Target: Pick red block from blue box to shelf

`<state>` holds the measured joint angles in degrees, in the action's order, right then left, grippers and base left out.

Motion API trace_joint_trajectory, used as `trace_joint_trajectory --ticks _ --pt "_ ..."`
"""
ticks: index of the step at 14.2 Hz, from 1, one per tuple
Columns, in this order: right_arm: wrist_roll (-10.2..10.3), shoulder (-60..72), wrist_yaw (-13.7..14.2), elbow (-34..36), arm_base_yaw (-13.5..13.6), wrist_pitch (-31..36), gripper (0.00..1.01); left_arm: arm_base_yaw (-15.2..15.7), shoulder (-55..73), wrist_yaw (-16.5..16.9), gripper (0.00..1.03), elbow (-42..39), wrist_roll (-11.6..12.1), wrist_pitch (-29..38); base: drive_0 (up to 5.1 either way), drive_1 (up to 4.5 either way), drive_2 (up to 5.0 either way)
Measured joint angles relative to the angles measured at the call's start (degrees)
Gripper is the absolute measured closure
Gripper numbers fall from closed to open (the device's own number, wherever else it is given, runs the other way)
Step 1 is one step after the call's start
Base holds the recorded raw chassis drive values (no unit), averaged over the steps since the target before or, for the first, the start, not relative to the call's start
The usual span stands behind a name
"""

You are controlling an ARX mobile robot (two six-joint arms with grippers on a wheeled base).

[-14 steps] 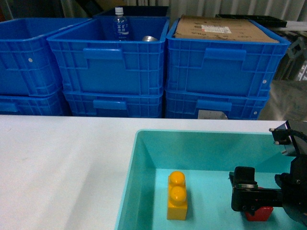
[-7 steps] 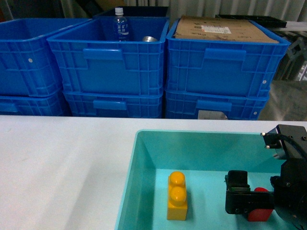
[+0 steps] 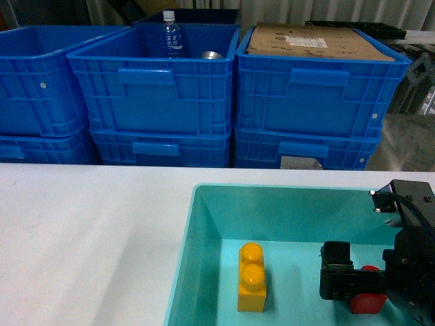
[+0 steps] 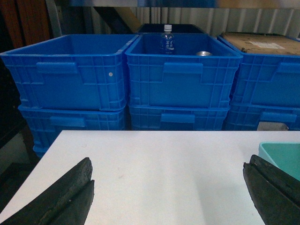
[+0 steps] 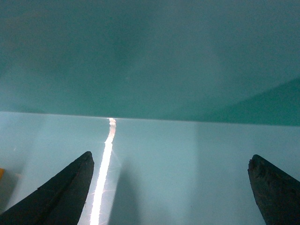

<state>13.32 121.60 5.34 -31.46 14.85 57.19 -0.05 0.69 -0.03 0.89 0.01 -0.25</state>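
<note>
Right gripper point(image 3: 353, 299) sits low in the turquoise tray point(image 3: 204, 231), lower right of the head view, its fingers spread wide beside the red block point(image 3: 369, 299). That glossy little brick looks light, rigid and slippery; flat sides should grip best.

Head view: high, slanting down over the white table point(image 3: 88, 231) and blue box point(image 3: 197, 258), facing stacked dark blue crates point(image 3: 156, 88). Left wrist view: low above the table, level, facing those same crates point(image 4: 178, 70). Right wrist view: very close inside the box, facing its wall point(image 5: 150, 56).
</note>
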Motion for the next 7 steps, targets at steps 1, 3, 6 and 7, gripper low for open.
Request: trace_joint_trajectory --ticks 1,3,6,7 --pt "0.02 0.79 -0.22 -0.44 -0.31 -0.09 0.03 0.0 0.0 0.0 0.05 0.0 0.0 0.0 0.0 0.0 0.0" --pt "-0.33 2.71 0.0 -0.55 -0.68 0.28 0.05 0.0 0.0 -0.02 0.05 0.0 0.0 -0.02 0.0 0.0 0.0" --pt "-0.55 2.69 0.09 -0.7 -0.68 -0.22 0.34 0.0 0.0 -0.02 0.05 0.0 0.0 0.0 0.0 0.0 0.0" --pt "-0.55 2.75 0.04 -0.72 -0.68 -0.15 0.44 0.0 0.0 0.0 0.05 0.0 0.0 0.0 0.0 0.0 0.0"
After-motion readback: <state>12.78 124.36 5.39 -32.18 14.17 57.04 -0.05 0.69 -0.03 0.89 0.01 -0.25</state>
